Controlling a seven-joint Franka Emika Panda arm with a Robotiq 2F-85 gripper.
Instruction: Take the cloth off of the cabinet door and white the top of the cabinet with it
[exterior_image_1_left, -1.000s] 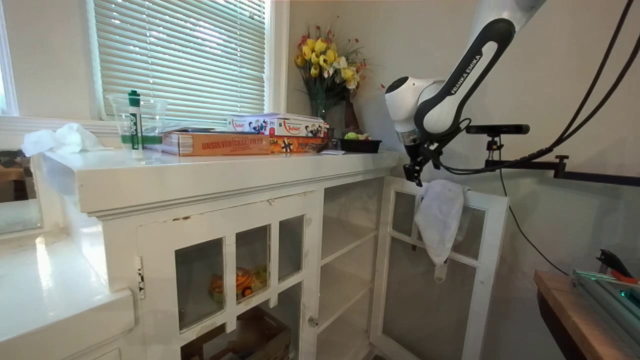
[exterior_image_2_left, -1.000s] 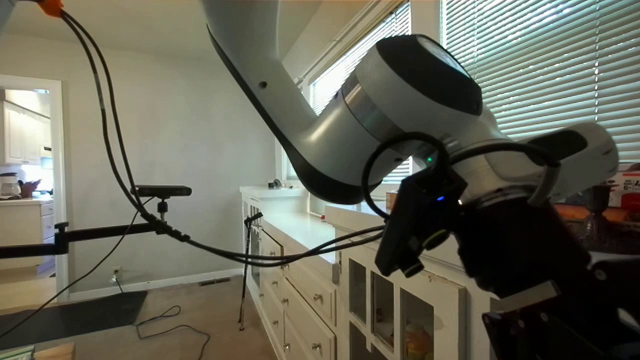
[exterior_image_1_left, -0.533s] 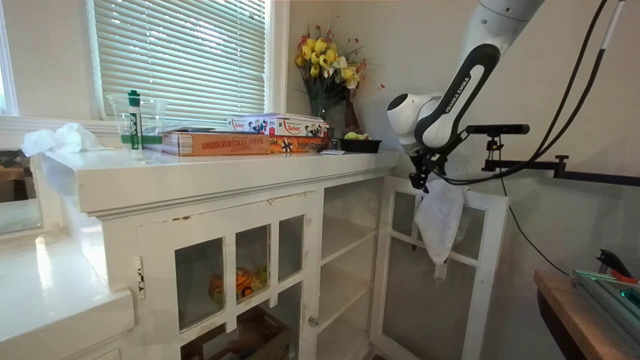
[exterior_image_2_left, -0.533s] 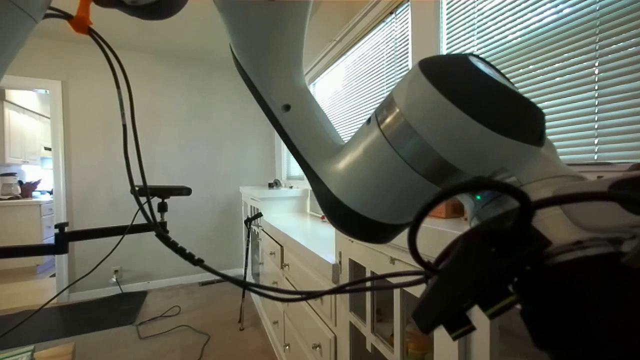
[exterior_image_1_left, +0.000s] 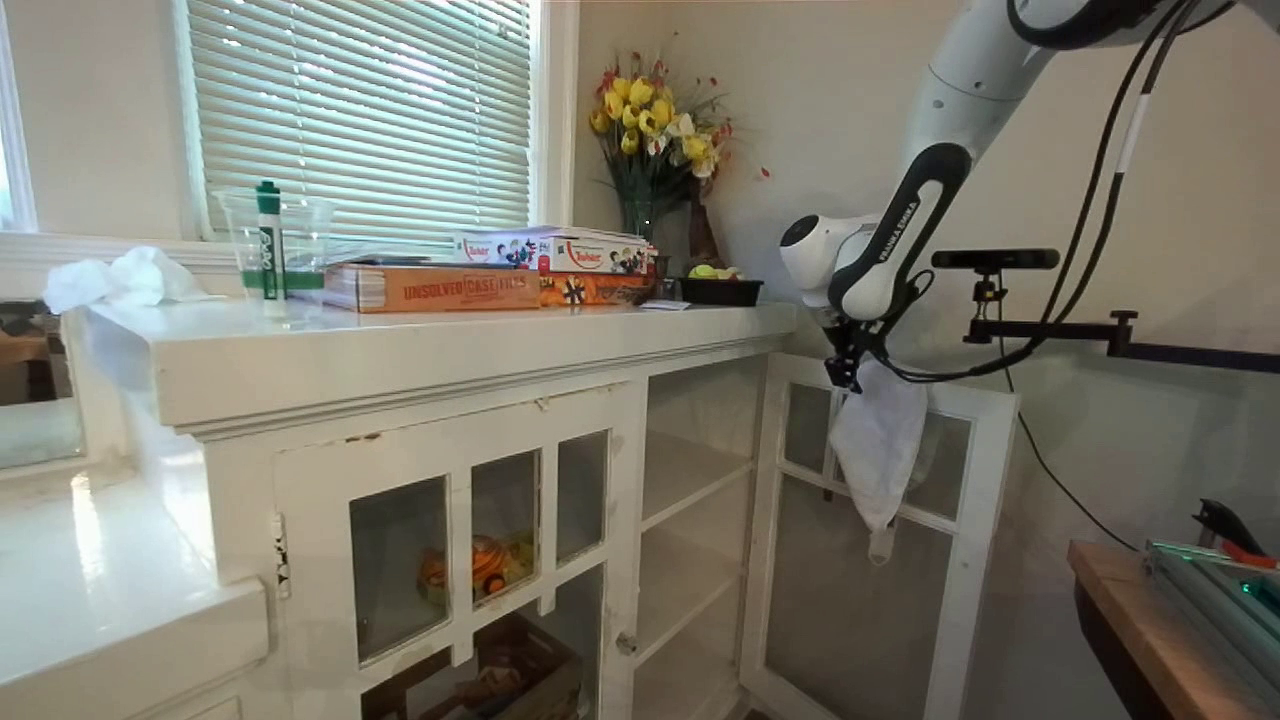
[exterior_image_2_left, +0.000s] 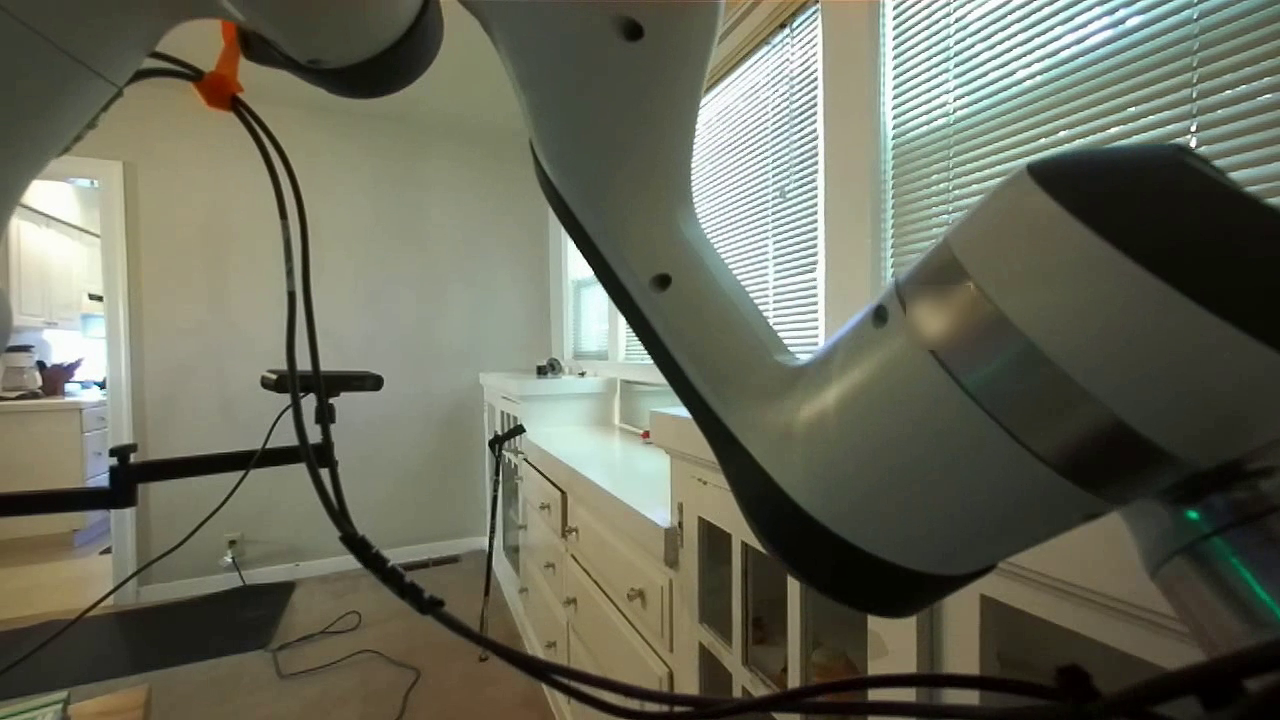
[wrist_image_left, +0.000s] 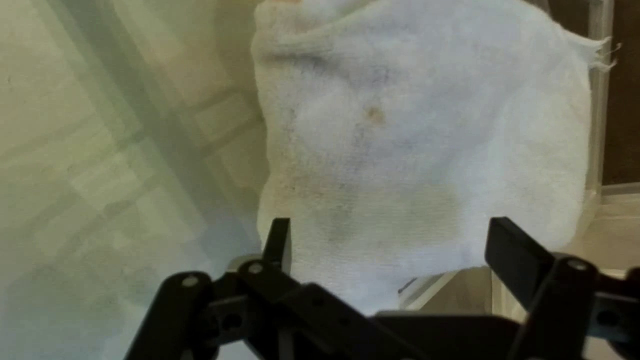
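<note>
The limp white fabric cloth (exterior_image_1_left: 880, 450) hangs over the top edge of the narrow white glass-paned cabinet door (exterior_image_1_left: 860, 620), so I judge that nothing is completed. Near the top of this door, the black jaws stand apart, gripping nothing. Lifting the cloth off remains, then wiping the top of the white-painted wooden cabinet (exterior_image_1_left: 450, 347), beside the door.

A white doorway (exterior_image_2_left: 113, 350) stands left of the pale wall (exterior_image_2_left: 420, 300); a dark mat (exterior_image_2_left: 170, 625) lies on brown floor (exterior_image_2_left: 330, 697) near the wall's foot; bright, blind-covered windows (exterior_image_2_left: 765, 190) appear to its right.
</note>
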